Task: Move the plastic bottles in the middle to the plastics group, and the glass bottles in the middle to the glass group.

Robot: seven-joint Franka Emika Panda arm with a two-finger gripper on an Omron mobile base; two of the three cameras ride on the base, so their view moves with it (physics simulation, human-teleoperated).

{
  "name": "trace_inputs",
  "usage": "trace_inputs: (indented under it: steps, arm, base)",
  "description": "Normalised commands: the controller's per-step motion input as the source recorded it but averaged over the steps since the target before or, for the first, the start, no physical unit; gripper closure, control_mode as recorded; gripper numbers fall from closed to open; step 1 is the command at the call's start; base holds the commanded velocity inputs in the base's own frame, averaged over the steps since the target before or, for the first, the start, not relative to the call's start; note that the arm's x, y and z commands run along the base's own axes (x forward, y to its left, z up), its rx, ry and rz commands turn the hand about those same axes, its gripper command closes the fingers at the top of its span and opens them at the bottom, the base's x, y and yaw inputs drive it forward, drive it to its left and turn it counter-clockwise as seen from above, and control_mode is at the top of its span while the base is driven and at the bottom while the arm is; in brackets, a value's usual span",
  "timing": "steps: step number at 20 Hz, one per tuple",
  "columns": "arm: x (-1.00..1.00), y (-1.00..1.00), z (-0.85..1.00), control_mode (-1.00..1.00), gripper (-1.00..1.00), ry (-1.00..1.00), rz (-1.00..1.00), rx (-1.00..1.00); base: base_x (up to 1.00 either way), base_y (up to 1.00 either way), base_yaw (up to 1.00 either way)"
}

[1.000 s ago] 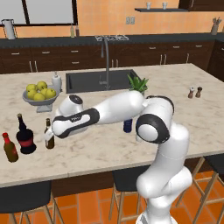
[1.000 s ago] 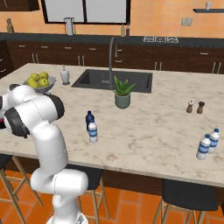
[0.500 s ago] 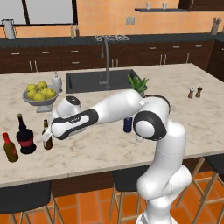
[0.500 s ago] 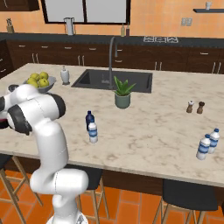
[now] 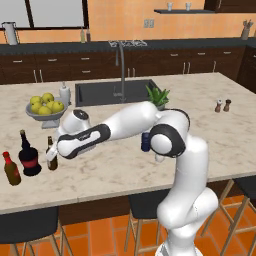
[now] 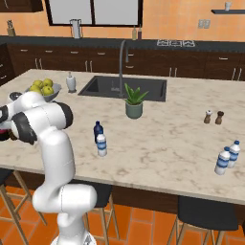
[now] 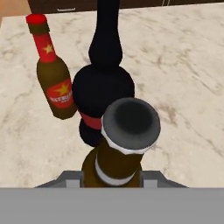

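My gripper (image 5: 52,159) is shut on the slim olive-brown glass bottle (image 5: 49,145), which is upright at the counter's left end. In the hand view its pale-ringed top (image 7: 130,126) sits close in front. Just beyond it stands the glass group: the round-bellied black bottle (image 7: 103,89) with a red label (image 5: 28,156) and the brown bottle with a red cap (image 7: 54,78) (image 5: 11,169). In the middle of the counter stand the dark blue plastic bottle (image 6: 97,130) and the whitish blue-capped plastic bottle (image 6: 101,145). Two more plastic bottles (image 6: 223,161) form the plastics group at the right end.
A fruit bowl (image 5: 45,107) and a soap dispenser (image 5: 65,93) stand behind the glass group. The sink (image 5: 112,91) and tap lie at mid-counter, with a potted plant (image 6: 134,102) beside it. Salt and pepper shakers (image 6: 214,117) are at the right. Stools line the front edge.
The arm has carried the olive-brown bottle a little further left, closer to the black bottle. The grip has stayed the same.
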Motion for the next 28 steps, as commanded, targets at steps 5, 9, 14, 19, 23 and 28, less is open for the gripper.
trace_inputs:
  steps: [5,9,14,19,23,28]
  arm:
    - [0.01,0.09,-0.3,-1.0,1.0,0.01,0.0,-0.05]
    - [0.0,0.04,-0.38,-1.0,1.0,0.0,0.0,-0.04]
    - [0.0,0.01,-0.26,-1.0,1.0,0.0,0.0,-0.01]
    - [0.0,0.0,-0.03,-1.0,1.0,0.0,0.0,0.0]
    - [0.0,0.0,0.0,-1.0,-1.0,0.0,0.0,0.0]
    - [0.0,0.0,0.0,-1.0,-1.0,0.0,0.0,0.0]
  base:
    - [0.0,0.0,0.0]
    - [0.0,0.0,0.0]
    - [0.0,0.0,0.0]
    - [0.0,0.0,0.0]
    - [0.0,0.0,0.0]
    - [0.0,0.0,0.0]
